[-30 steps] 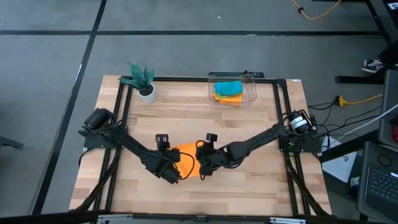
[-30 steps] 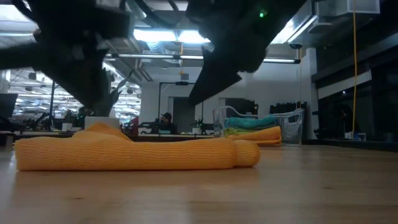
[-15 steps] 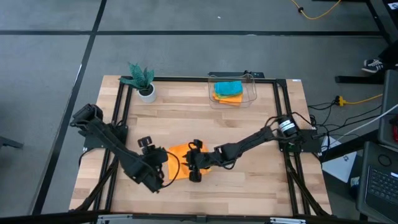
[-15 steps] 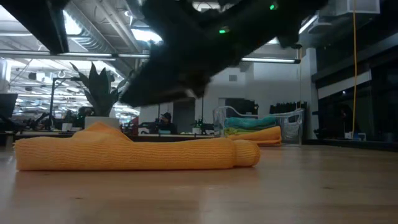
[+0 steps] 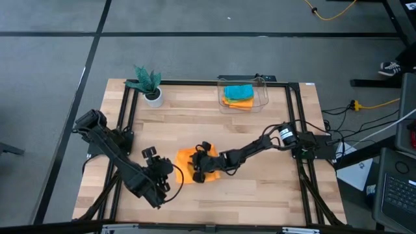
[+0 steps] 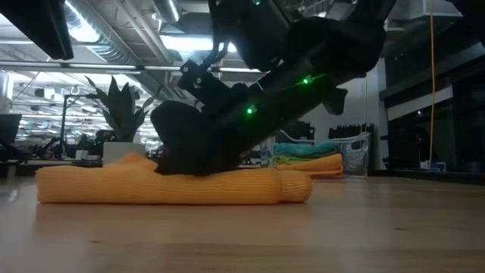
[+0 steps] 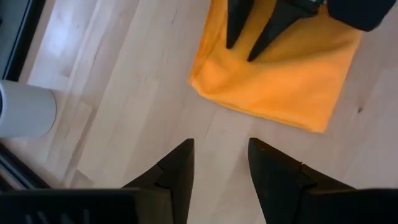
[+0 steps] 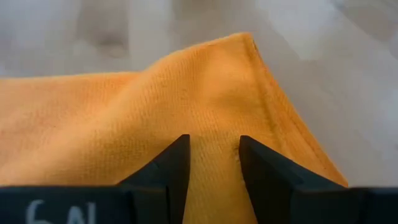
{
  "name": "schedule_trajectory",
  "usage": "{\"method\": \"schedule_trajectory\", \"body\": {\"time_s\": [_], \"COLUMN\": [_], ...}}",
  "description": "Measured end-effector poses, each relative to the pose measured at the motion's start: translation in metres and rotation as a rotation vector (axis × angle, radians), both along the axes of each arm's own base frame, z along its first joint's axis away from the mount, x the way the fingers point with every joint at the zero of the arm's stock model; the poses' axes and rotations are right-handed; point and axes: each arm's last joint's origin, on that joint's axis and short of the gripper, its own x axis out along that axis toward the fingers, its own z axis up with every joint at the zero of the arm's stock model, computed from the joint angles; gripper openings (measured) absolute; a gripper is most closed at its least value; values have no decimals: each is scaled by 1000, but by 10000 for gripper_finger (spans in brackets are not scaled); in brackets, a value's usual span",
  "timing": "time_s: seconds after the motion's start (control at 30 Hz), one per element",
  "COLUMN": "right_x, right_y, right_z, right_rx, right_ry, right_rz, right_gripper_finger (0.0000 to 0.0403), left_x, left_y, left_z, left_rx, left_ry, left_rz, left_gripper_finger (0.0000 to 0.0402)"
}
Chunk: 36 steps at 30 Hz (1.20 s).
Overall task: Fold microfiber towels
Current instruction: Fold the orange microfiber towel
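On the table [image 5: 260, 175], an orange towel [image 5: 185, 160] lies folded near the front middle. The right gripper [image 5: 198, 174] presses down on it, fingers parted, nothing pinched; I'd say it's flattening the fold. The left gripper [image 5: 170, 173] hangs open beside it, clear. Next it needs lifting away. The bin [image 5: 263, 97] of towels and the plant [image 5: 148, 83] sit well back.
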Motion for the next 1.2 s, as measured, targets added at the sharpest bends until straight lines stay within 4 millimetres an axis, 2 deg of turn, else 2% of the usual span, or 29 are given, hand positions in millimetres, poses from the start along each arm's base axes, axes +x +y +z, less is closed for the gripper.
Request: {"method": "schedule_trajectory", "body": {"time_s": [0.1, 0.23, 0.37, 0.5, 0.7, 0.83, 1.03, 1.2], "right_x": [0, 5, 8, 9, 11, 13, 16, 18], "right_y": [-1, 4, 7, 6, -1, -7, -16, -22], "right_z": [6, 25, 33, 33, 34, 34, 30, 9], "right_rx": [-33, -100, -139, -134, -127, -86, -85, -55], "right_ry": [-7, -57, -71, -72, -85, -91, -82, -40], "right_rz": [-22, -22, -13, -19, -29, -13, -30, 4], "right_gripper_finger": [142, 142, 142, 142, 142, 142, 142, 142], "left_x": [1, 3, 18, 31, 22, 17, 15, 18], "left_y": [1, 1, -7, -13, -3, 8, 18, 21], "left_z": [0, 0, -11, -40, -84, -110, -123, -123], "left_rx": [0, -11, -126, -220, -183, -236, -262, -282], "left_ry": [0, -12, -127, -218, -328, -371, -352, -339], "left_rz": [5, 9, -28, -113, -84, -50, -36, -25], "left_gripper_finger": [143, 143, 143, 143, 138, 135, 135, 135]}}
